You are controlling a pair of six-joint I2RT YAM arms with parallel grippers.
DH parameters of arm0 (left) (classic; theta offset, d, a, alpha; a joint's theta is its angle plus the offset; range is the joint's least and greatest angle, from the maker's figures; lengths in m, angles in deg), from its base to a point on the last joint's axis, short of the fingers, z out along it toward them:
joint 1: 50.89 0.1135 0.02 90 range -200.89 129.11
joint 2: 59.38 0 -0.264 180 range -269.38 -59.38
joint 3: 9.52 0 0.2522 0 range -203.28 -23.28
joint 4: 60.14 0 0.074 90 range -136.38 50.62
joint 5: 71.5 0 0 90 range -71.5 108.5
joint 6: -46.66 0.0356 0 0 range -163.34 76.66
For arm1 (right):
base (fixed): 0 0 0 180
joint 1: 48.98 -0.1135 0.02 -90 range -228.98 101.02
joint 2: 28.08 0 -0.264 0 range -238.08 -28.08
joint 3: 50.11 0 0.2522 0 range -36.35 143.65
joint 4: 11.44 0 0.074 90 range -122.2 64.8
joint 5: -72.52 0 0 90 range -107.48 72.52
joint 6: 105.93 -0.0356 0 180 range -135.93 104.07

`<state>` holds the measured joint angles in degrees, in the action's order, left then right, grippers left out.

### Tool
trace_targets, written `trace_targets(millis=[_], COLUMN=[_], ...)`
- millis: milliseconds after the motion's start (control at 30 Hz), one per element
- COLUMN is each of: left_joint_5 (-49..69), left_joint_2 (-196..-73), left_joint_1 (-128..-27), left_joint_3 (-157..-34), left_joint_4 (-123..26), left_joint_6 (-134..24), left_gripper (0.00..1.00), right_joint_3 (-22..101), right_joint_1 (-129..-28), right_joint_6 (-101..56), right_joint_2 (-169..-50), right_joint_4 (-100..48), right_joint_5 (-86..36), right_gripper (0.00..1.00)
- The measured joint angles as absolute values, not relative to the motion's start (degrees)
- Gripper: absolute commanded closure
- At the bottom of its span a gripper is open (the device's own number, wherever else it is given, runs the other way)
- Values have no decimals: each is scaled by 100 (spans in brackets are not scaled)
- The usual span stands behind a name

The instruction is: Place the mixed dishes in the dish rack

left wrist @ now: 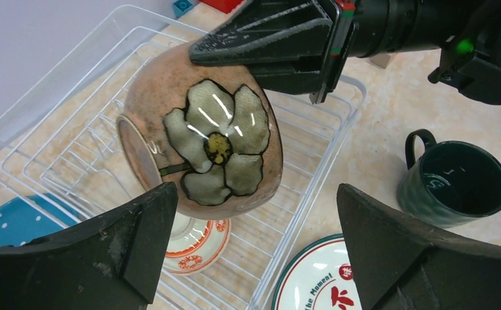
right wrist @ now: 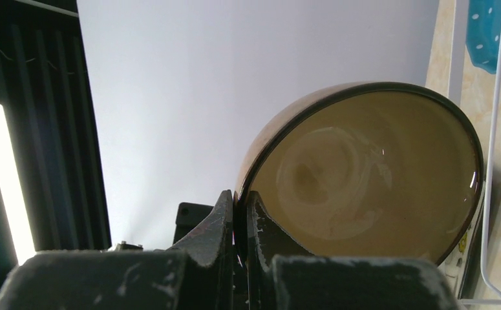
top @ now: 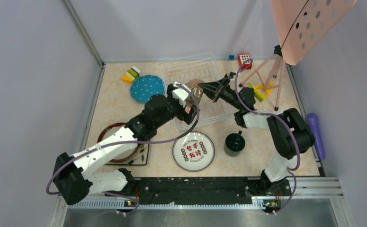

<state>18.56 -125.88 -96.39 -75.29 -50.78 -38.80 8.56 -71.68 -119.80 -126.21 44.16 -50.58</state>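
My right gripper (top: pixel 204 88) is shut on the rim of the brown bowl (top: pixel 195 92) and holds it tilted on its side above the dish rack (top: pixel 172 68). In the right wrist view the fingers (right wrist: pixel 225 219) pinch the bowl's rim, and its glossy inside (right wrist: pixel 364 174) faces the camera. My left gripper (top: pixel 192 105) is open and empty just beside the bowl. The left wrist view shows the bowl's flower-painted outside (left wrist: pixel 202 148) and the orange-white bowl (left wrist: pixel 196 242) lying in the rack (left wrist: pixel 312 187). On the table are the blue dotted plate (top: pixel 147 88), the green-rimmed plate (top: pixel 193 151) and the green mug (top: pixel 234 143). The square plate (top: pixel 143 155) is mostly under my left arm.
A pink perforated board (top: pixel 309 23) on a tripod (top: pixel 266 75) stands at the back right. Toy blocks (top: pixel 131 74) lie at the back left, a red block (top: pixel 244 59) behind the rack. A purple object (top: pixel 315 127) lies along the right wall. A round red-rimmed dish (top: pixel 109 131) lies under the left arm.
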Motion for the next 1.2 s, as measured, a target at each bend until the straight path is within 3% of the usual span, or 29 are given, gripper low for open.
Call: trace_targets(millis=[833, 1200], left_joint_5=[2608, 2337], left_joint_2=[-13141, -13215], left_joint_1=[-9643, -9645], left_joint_3=[-8049, -7994], left_joint_4=[-4693, -4844], left_joint_6=[-3373, -3375], left_gripper=[2, 2], right_joint_3=[854, 856], right_joint_1=[-7229, -7306], right_joint_6=[-12199, -12201], right_joint_2=[-12621, -12621], right_joint_4=[4549, 4508], right_joint_5=[-4900, -4907], right_gripper=[100, 100])
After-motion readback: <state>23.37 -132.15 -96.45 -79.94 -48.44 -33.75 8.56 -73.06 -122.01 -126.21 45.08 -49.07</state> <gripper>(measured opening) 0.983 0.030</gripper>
